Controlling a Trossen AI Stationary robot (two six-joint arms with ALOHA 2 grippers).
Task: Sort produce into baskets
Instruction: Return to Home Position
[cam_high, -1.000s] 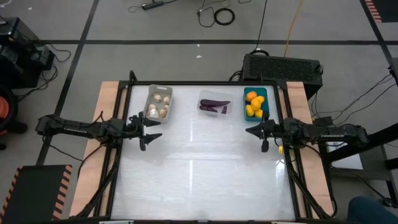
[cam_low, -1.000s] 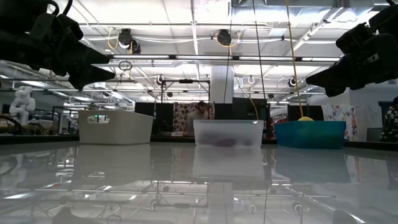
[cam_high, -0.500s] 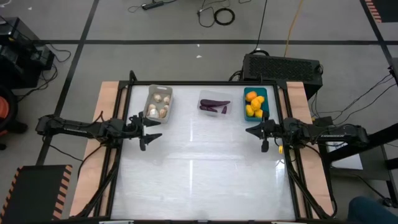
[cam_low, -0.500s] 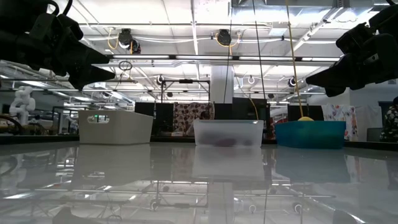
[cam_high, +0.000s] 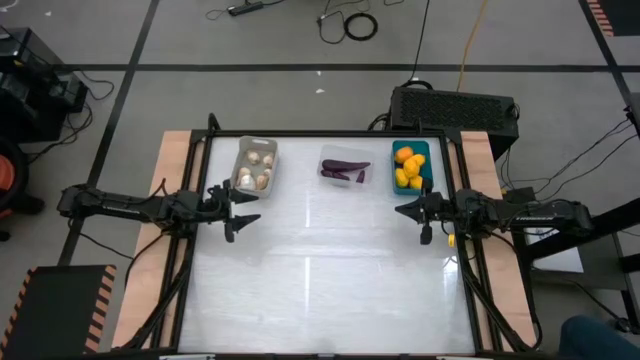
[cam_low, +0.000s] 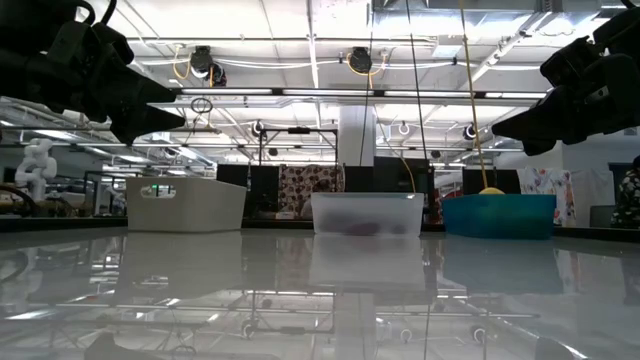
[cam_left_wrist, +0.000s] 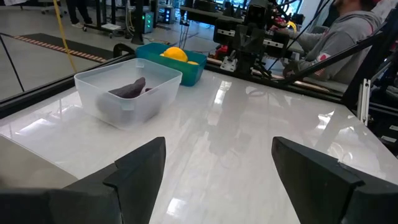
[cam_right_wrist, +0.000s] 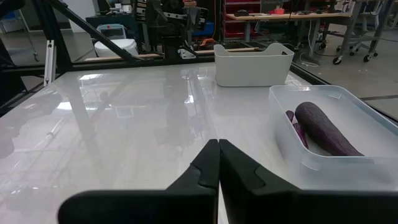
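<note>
Sorted along the table's (cam_high: 320, 290) far edge: mushrooms (cam_high: 258, 160) in the grey basket (cam_high: 258, 140), eggplants (cam_high: 345, 166) in the clear basket (cam_high: 345, 150), lemons (cam_high: 407, 170) in the teal basket (cam_high: 426, 150). Left gripper (cam_high: 248, 207) over the left edge, fingers spread wide, empty. Right gripper (cam_high: 400, 210) over the right edge, pinched together, empty too.

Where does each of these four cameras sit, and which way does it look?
High view: above the table, facing straight down; left end effector open, right end effector shut.
Low view: tabletop height, facing level across to grey bin, clear bin, teal bin; both end effectors overhead.
Left wrist: on left arm, facing right arm; own spread fingers show.
Right wrist: on right arm, facing left arm; own closed fingers show.
Shared: both wrist views see the clear bin's eggplant.
</note>
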